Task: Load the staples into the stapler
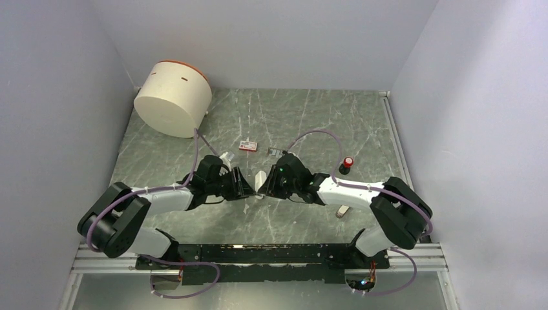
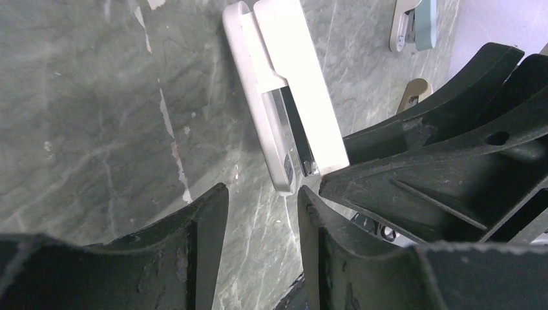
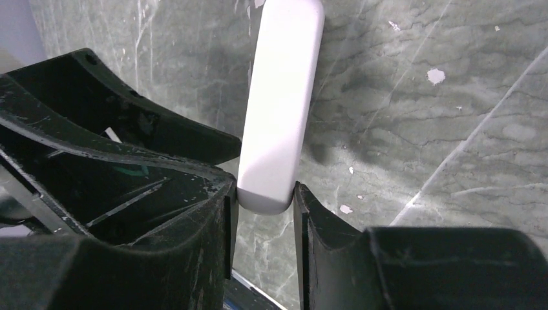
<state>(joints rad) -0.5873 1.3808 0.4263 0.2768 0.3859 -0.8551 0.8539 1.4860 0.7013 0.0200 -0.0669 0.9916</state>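
Observation:
The stapler (image 1: 258, 183), a slim white bar, hangs just above the table between my two grippers. My right gripper (image 3: 265, 197) is shut on one rounded end of the stapler (image 3: 281, 97), with both pads touching it. In the left wrist view the stapler (image 2: 284, 90) is split open, showing a metal channel between its white halves. My left gripper (image 2: 262, 206) is open. Its tips flank the stapler's near end, with a gap on the left side. The staples (image 1: 247, 145), a small red box with a white label, lie on the table behind the grippers.
A large white cylinder (image 1: 173, 97) stands at the back left. A small metal piece (image 1: 274, 152) lies near the red box. A black item with a red cap (image 1: 347, 163) stands to the right. A small pale object (image 1: 342, 210) lies beside the right arm.

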